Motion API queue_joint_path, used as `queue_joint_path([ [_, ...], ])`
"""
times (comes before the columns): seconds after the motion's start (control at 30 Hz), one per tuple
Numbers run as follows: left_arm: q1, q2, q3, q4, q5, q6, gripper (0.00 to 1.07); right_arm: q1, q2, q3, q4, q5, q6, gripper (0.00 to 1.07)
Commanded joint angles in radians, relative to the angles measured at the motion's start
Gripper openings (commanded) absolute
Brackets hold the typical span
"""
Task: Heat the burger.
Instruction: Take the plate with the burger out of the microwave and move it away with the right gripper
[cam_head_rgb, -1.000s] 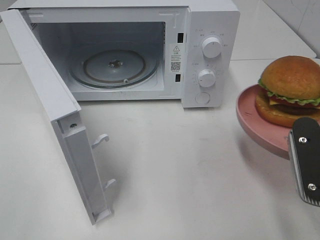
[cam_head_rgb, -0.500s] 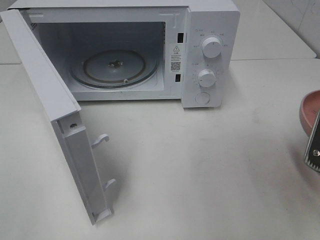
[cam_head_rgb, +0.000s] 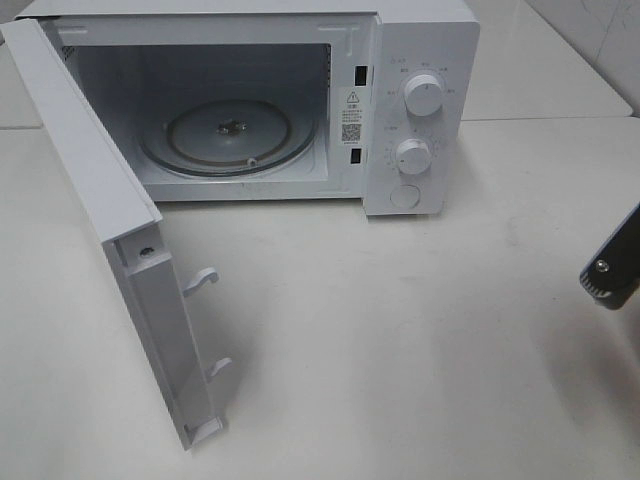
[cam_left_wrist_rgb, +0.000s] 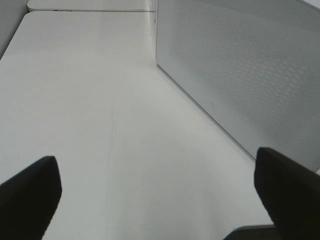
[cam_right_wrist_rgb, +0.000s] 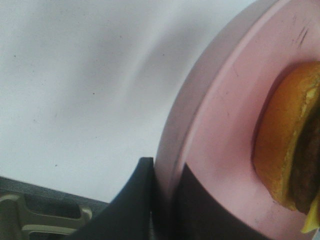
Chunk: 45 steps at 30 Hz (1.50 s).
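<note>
The burger lies on a pink plate and shows only in the right wrist view, where I see part of its golden bun and dark patty. My right gripper is shut on the plate's rim, one finger on each side of it. In the high view only a dark part of the right gripper shows at the right edge; plate and burger are out of that view. My left gripper is open and empty above the table, next to the microwave's perforated door.
The white microwave stands at the back with its door swung wide open toward the front left. Its glass turntable is bare. The white table stretches in front.
My right gripper has carried the plate and burger rightward, out of the high view; only the gripper's tip still shows at the right edge.
</note>
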<state>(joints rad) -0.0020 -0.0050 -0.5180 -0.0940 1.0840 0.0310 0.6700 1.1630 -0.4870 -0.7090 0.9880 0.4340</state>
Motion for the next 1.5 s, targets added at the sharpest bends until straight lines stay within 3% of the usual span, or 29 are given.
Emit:
queue_joint_path([
  [0.03, 0.003, -0.007, 0.002, 0.002, -0.014, -0.002, 1.0, -0.003, 0.041, -0.027, -0.084, 0.023, 0.09, 0.0],
  [0.73, 0.003, -0.007, 0.002, 0.002, -0.014, -0.002, 1.0, -0.008, 0.4, -0.079, -0.173, -0.066, 0.513, 0.0],
  [1.17, 0.003, -0.007, 0.002, 0.002, -0.014, -0.002, 1.0, -0.094, 0.572, -0.079, -0.256, -0.192, 0.661, 0.01],
  [1.37, 0.003, -0.007, 0.002, 0.002, -0.014, -0.002, 1.0, -0.11, 0.612, -0.079, -0.264, -0.213, 0.678, 0.13],
  [1.43, 0.003, -0.007, 0.002, 0.002, -0.014, -0.002, 1.0, -0.109, 0.612, -0.087, -0.259, -0.216, 0.678, 0.26],
  [1.47, 0.003, -0.007, 0.002, 0.002, -0.014, -0.002, 1.0, -0.109, 0.612, -0.087, -0.259, -0.216, 0.678, 0.26],
  [1.5, 0.003, -0.007, 0.002, 0.002, -0.014, -0.002, 1.0, -0.109, 0.608, -0.1, -0.236, -0.21, 0.666, 0.38],
])
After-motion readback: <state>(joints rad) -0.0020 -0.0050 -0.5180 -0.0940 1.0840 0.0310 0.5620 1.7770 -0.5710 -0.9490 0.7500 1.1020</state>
